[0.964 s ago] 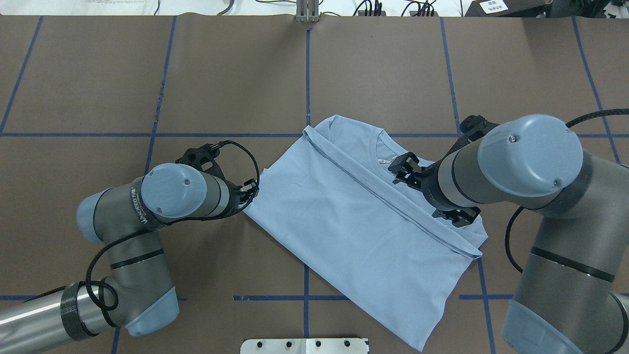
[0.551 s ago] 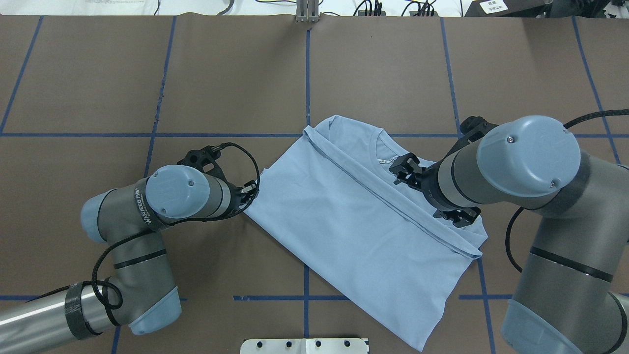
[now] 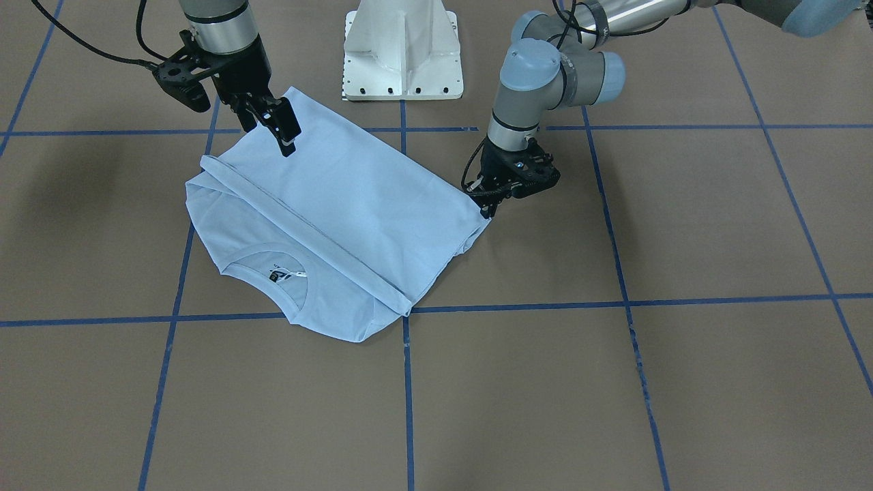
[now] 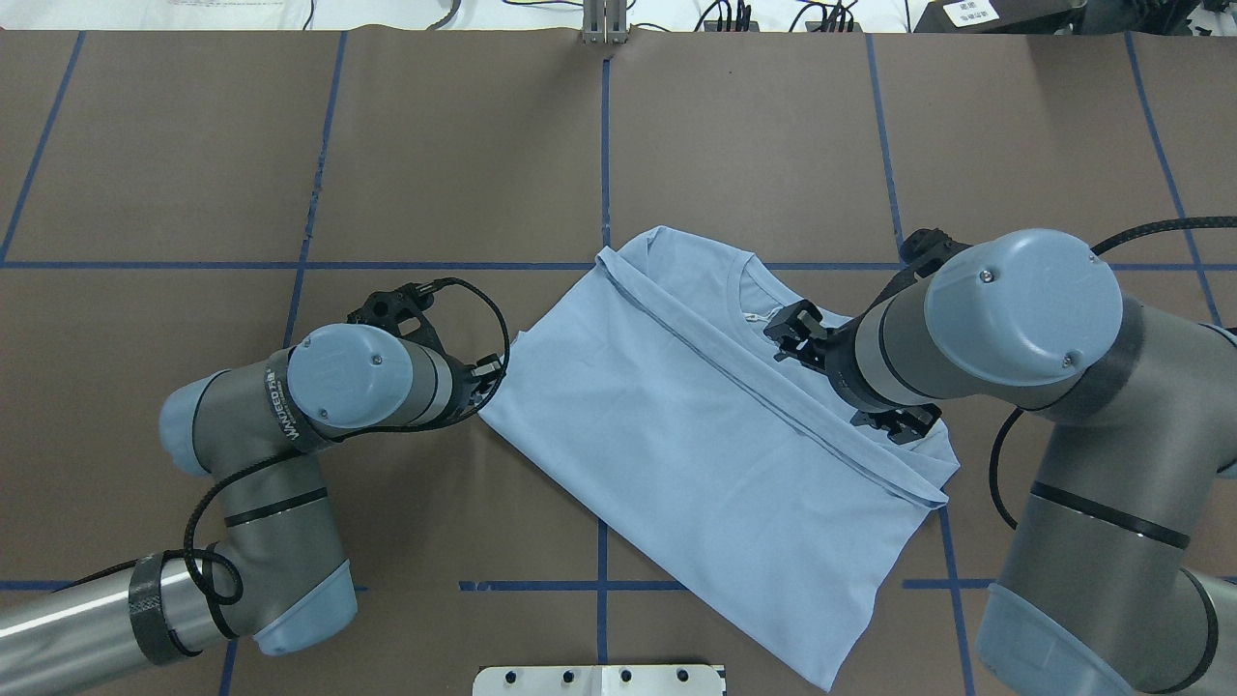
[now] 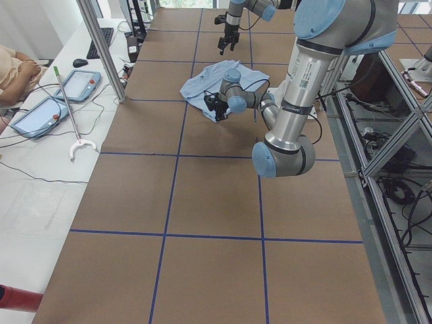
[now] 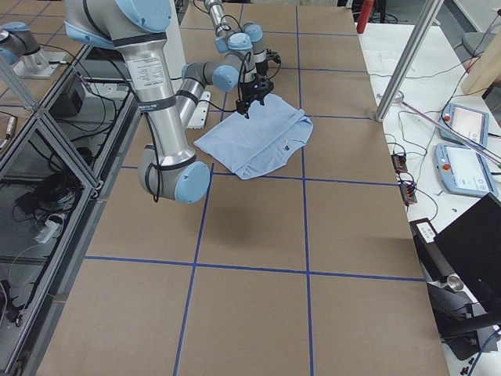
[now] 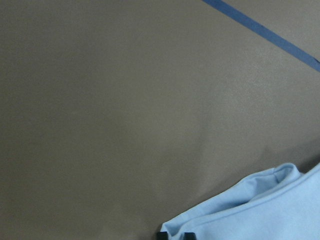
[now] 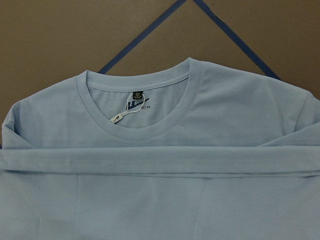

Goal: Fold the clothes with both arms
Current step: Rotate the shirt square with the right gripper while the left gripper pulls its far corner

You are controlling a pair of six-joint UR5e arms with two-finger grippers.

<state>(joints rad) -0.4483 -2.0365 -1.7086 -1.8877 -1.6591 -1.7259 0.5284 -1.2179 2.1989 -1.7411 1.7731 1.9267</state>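
One fold is in: the T-shirt (image 4: 696,435), centre-right of the overhead view on the table (image 4: 290,145), has its hem laid below the collar. Further folds judged outstanding. Right gripper (image 3: 270,136) hovers above it, fingers wide; left gripper (image 3: 487,204) touches its leftmost corner, grip indeterminable

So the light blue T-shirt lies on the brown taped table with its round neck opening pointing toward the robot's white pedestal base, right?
No. The light blue T-shirt lies on the brown taped table, but its round neck opening points away from the white pedestal base, as the front-facing view shows.
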